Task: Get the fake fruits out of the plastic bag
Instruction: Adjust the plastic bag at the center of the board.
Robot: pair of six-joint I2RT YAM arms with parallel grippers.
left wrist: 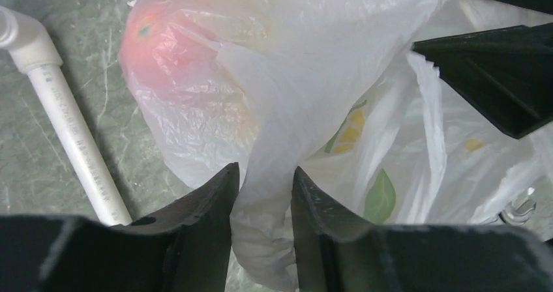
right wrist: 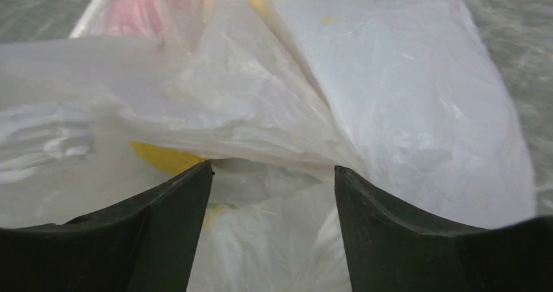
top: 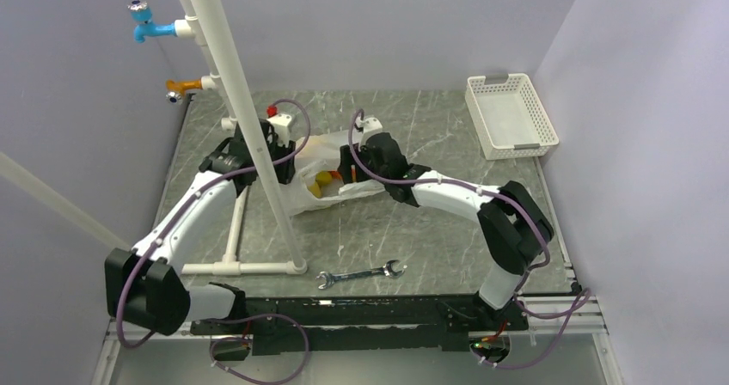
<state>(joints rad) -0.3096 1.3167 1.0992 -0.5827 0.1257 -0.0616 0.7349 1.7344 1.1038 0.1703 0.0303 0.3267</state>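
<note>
The translucent white plastic bag (top: 331,174) printed with lemon slices and leaves lies mid-table between both grippers. My left gripper (top: 284,157) is closing on a bunched fold of the plastic bag (left wrist: 274,109) at its left side. A red-orange fruit (left wrist: 163,51) shows through the film ahead of it. My right gripper (top: 351,163) is open at the bag's right side, its jaws apart over the plastic bag (right wrist: 404,96). A yellow fruit (right wrist: 163,156) peeks from under a fold by the left finger. Yellow and orange fruits (top: 325,181) show at the bag's mouth.
A white PVC pipe frame (top: 249,119) stands across the left arm, with a blue tap (top: 144,26) and an orange tap (top: 180,87). A white lattice basket (top: 511,114) sits back right. A wrench (top: 361,274) lies near the front edge.
</note>
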